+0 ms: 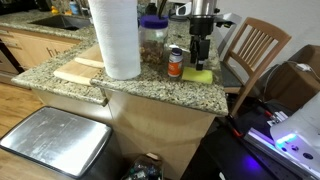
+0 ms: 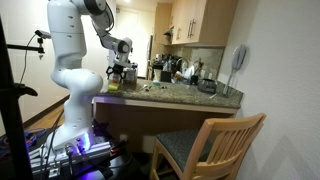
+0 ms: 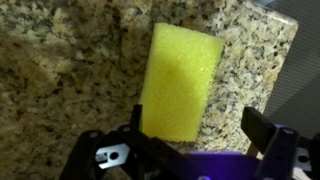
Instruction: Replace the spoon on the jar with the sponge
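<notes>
The yellow sponge (image 3: 180, 78) lies flat on the granite counter, and its green edge shows in an exterior view (image 1: 197, 75). My gripper (image 3: 198, 135) is open and empty just above it, with the sponge's near end by one finger. In both exterior views the gripper (image 1: 201, 50) (image 2: 122, 72) hangs over the sponge near the counter's end. The jar (image 1: 153, 40), clear with a purple-blue lid and brown contents, stands behind a small orange bottle (image 1: 176, 63). I cannot make out the spoon on the lid.
A tall paper towel roll (image 1: 115, 40) stands beside the jar, with a tan wooden board (image 1: 80, 70) beyond it. A wooden chair (image 1: 255, 50) stands past the counter edge. A metal bin (image 1: 55, 140) sits on the floor below.
</notes>
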Controlling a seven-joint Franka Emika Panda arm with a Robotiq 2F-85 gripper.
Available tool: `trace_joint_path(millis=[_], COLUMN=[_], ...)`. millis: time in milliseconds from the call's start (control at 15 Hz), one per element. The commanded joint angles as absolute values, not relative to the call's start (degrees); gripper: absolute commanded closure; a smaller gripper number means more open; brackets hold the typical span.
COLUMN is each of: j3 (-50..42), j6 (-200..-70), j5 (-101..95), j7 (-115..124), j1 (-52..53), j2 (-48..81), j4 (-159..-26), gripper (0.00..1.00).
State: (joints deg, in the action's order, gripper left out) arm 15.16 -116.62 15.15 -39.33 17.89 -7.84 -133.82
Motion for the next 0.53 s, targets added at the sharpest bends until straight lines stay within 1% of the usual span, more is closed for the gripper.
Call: trace_joint_path(millis=[0, 467], j3=[16.7, 17.6], j6=[-121.4, -122.5], j5=[11.9, 9.6], j7=[-35.0, -29.2], j1=[19.1, 21.4], j2=[-10.1, -12.2], j4=[-138.1, -142.5], gripper=[0.0, 0.0])
